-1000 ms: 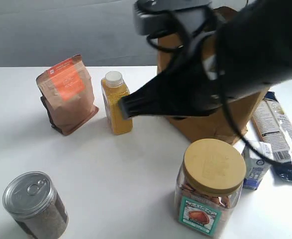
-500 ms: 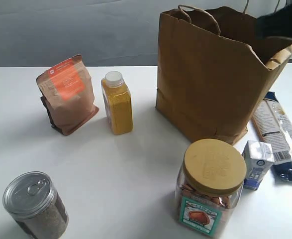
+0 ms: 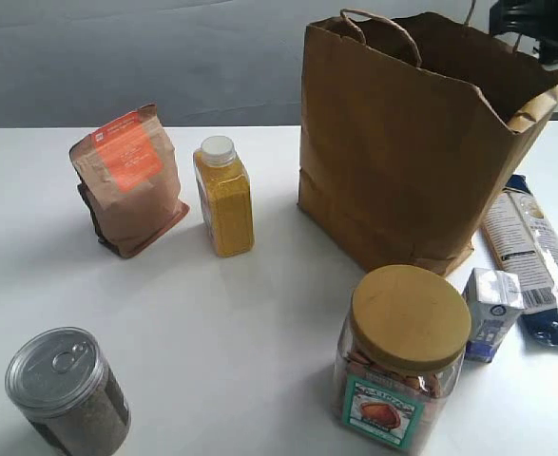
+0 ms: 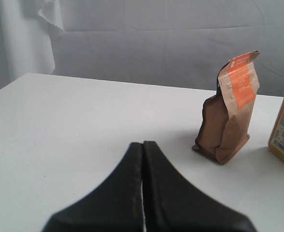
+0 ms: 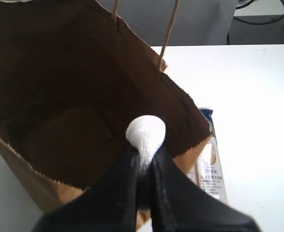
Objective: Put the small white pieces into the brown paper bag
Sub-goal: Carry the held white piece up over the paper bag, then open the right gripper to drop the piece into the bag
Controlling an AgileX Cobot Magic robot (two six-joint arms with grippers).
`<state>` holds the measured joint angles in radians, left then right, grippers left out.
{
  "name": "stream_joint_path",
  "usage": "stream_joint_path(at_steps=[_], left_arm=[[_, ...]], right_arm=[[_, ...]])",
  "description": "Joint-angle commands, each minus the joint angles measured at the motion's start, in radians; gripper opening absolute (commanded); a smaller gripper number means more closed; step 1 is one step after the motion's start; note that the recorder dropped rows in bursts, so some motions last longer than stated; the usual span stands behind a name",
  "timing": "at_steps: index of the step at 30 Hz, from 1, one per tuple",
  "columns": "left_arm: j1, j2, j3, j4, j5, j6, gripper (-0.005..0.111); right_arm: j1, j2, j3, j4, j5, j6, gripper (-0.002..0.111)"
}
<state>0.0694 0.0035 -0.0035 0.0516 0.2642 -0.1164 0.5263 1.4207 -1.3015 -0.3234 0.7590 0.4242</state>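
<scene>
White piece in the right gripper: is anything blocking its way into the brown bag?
Nothing visible. The right gripper pinches the white piece above the open mouth of the brown paper bag, with only the bag's dark inside beneath.

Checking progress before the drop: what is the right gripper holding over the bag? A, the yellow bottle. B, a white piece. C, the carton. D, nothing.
B: the right wrist view shows the right gripper shut on a white piece above the open bag.
</scene>
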Motion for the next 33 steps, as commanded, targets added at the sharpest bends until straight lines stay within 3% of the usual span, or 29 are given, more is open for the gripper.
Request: stream_joint_path(at_steps=[1,9,11,18,33], left_arm=[[-0.004,-0.003,0.004,-0.008,-0.005,-0.004,0.000],[-0.004,-0.003,0.004,-0.008,-0.005,-0.004,0.000],[-0.004,-0.003,0.004,-0.008,-0.005,-0.004,0.000],[-0.004,-0.003,0.004,-0.008,-0.005,-0.004,0.000],[-0.004,-0.003,0.004,-0.008,-0.005,-0.004,0.000]], right_arm=[[-0.018,0.098,-0.098,0.040,-0.012,-0.044,0.000],[-0.018,0.223,-0.225,0.167,0.022,-0.151,0.003],[-0.018,0.228,-0.230,0.189,0.023,-0.161,0.011],[-0.018,0.229,-0.230,0.197,0.032,-0.193,0.062],[-0.018,0.225,-0.230,0.197,0.045,-0.197,0.068]])
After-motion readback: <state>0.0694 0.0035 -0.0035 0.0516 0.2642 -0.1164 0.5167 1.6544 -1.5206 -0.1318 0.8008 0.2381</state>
